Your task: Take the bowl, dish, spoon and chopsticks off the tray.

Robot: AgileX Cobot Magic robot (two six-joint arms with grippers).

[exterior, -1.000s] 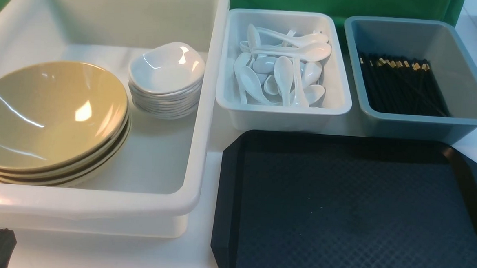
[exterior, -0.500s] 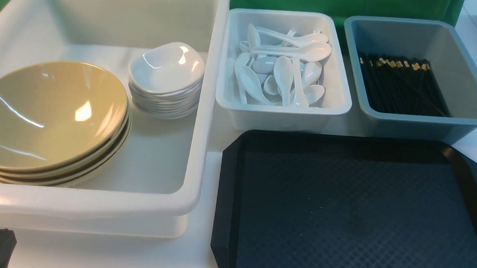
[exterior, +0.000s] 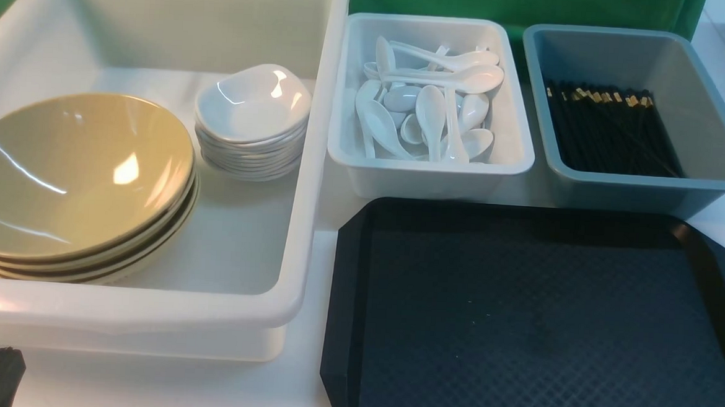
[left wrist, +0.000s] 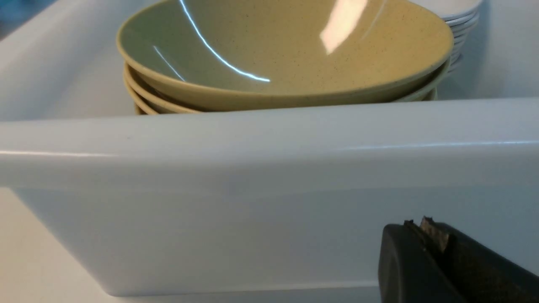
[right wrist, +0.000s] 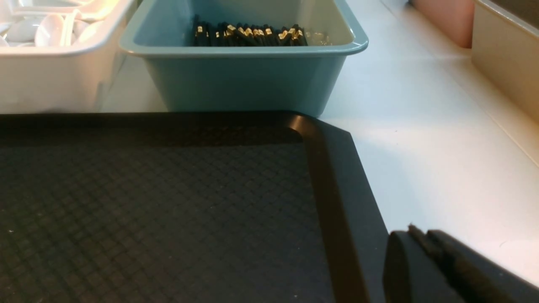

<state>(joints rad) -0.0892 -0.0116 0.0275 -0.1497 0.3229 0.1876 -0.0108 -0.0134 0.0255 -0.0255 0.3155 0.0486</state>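
Front view, clock read from its centre: black tray [exterior: 535,336] at four o'clock, with bare diamond texture across the part in sight and no bowl, dish, spoon or chopsticks to be seen on it. Olive-tan bowl [exterior: 78,176] at nine o'clock, tilted on top of a stack of its kind inside the large white tub [exterior: 208,310]. White dish [exterior: 249,107] at ten o'clock, topping its own stack in the same tub. White spoons [exterior: 432,114] in a loose heap at one o'clock, in the smaller white tub [exterior: 426,181]. Black chopsticks [exterior: 614,133], gold bands showing, at two o'clock in the grey-blue bin [exterior: 636,196].

Judging by that, clearing looks done, or all but done; at most, arms to settle away from the tray. Impossible to say which spoon or which pair of chopsticks counts as the task's own.

Left gripper [left wrist: 417,227] beside the large tub's outer wall, jaws together, nothing between them. Right gripper [right wrist: 421,235] near the tray's side rim, tips blurred: cannot tell whether together or slightly apart, and no object visible in them.

Cut off in the front view: the tray's near edge at five o'clock and the bowl stack's outer side at nine. Hard to make out: lower spoons under the heap, and single chopsticks merging into one dark bundle.
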